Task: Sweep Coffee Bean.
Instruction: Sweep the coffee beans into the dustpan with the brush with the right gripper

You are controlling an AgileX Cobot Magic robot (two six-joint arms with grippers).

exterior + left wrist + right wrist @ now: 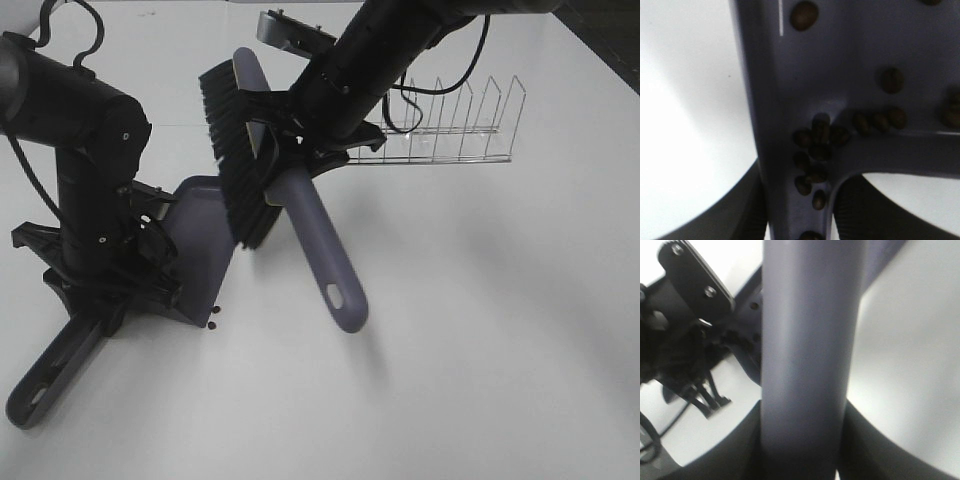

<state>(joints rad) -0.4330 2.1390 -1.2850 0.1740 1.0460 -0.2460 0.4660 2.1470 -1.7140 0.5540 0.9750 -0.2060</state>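
A plain white bench (500, 330) fills the scene, with a clear wire rack (450, 130) standing toward its far side. The left gripper (110, 300) is clamped on the handle of the purple-grey dustpan (200, 235), and that handle runs out past the gripper toward the bench's near left corner. In the left wrist view the dark fingers (740, 215) press against both sides of the handle. Most of the coffee beans (815, 150) lie inside the pan, bunched where it narrows into the handle, with a few more spread across its floor. Two stray beans lie on the bench just beside the pan's near edge. The right gripper (290, 150) is closed around the handle of the brush (300, 215). The brush's black bristles face the dustpan and overlap its far edge in the high view; whether they touch cannot be told
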